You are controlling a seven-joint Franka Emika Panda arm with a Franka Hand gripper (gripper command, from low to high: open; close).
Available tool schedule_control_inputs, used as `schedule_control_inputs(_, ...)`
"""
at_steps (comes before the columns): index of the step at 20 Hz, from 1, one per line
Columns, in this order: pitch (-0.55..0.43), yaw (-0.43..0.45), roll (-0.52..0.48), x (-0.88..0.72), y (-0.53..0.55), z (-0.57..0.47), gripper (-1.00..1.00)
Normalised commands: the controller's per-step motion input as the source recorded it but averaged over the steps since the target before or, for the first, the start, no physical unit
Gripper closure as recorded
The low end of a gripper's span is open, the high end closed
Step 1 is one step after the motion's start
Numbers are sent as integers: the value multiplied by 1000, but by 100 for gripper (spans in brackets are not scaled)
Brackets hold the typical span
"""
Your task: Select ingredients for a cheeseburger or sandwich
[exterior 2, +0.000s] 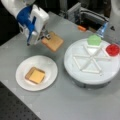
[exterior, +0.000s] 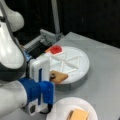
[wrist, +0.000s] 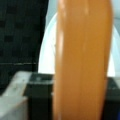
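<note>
The bread square [exterior 2: 53, 41] is a flat tan slab with rounded corners and a slightly darker edge, held tilted in the air by the middle of one side. In a front view it hangs above the grey table [exterior 2: 75, 105], between the paper plate [exterior 2: 23, 66] and the divided tray [exterior 2: 75, 68], nearer the plate's far rim. In a front view [exterior: 59, 76] the same piece shows just in front of the tray's near wall [exterior: 75, 80]. The wrist view is almost filled by its smooth orange-tan face [wrist: 83, 62], with a pale curve of the tray [wrist: 47, 55] behind it.

The gripper [exterior 2: 45, 36] pinches the middle of that side, its fingers pressed onto the bread; the white and blue hand sits up and to the left of the plate in that view, and in a front view [exterior: 52, 76] it stands left of the tray.

On the plate lies the cheeseburger or sandwich [exterior 2: 35, 75] as it stands: 1 tan bread square with a yellow cheese square on top, lying flat near the plate's middle. It also shows at the bottom of a front view [exterior: 78, 115].

The tray is white, round, with 6 wedge compartments. A green lettuce piece [exterior 2: 94, 40] and a red disc [exterior 2: 112, 49] sit in adjoining compartments on the side of the tray away from the plate; the red disc shows again in a front view [exterior: 56, 49].
</note>
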Motion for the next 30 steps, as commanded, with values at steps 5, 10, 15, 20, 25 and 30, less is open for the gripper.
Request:
schedule_control_inputs(5, 221, 332, -16, 817, -319, -130, 100)
schedule_control_inputs(10, 216, 335, 2, 703, -246, -53, 100)
schedule_control_inputs(15, 192, 295, 43, 544, -188, -51, 100)
schedule_control_inputs(20, 193, 274, 45, 451, -228, -85, 100)
schedule_control_inputs(25, 191, 333, -15, 499, -375, -212, 100)
schedule_control_inputs(30, 172, 358, -9, 516, -338, -200, 100)
